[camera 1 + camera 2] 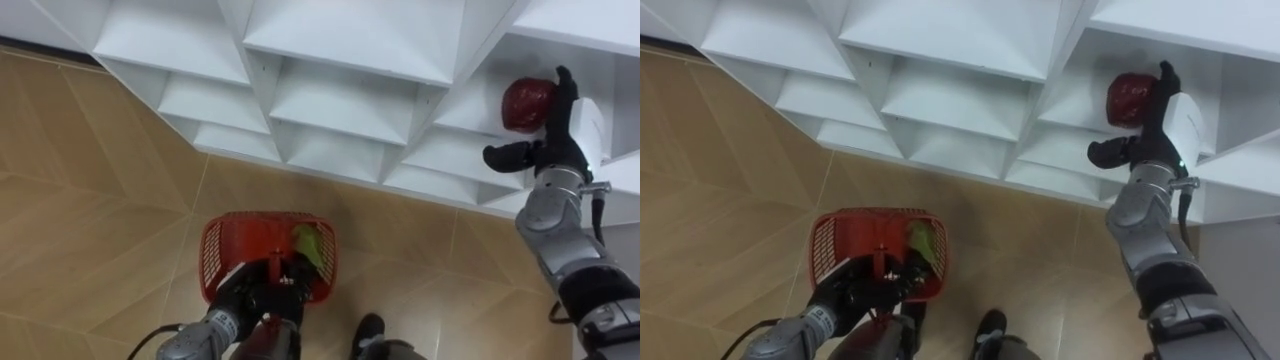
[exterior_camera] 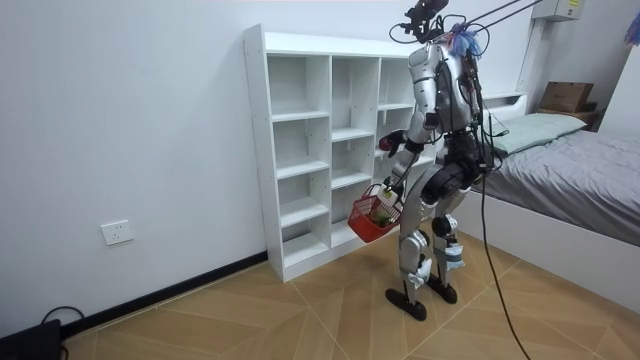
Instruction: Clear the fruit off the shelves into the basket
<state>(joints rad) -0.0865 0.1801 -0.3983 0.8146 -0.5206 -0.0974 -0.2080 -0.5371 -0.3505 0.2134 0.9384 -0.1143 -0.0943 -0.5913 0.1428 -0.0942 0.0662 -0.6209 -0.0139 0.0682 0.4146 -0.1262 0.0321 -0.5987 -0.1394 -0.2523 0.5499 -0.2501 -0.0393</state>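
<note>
In closet (image 1: 345, 100) — R hand (image 1: 553, 147) by fruit (image 1: 527, 103).

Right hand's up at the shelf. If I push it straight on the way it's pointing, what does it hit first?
Most likely the red fruit, which sits between the right hand's straight fingers and thumb. Depth is unclear, so the fingers may pass beside it.

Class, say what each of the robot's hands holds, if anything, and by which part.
The left hand grips the red basket by its handle. The right hand holds nothing: it is open beside the red fruit in the closet.
</note>
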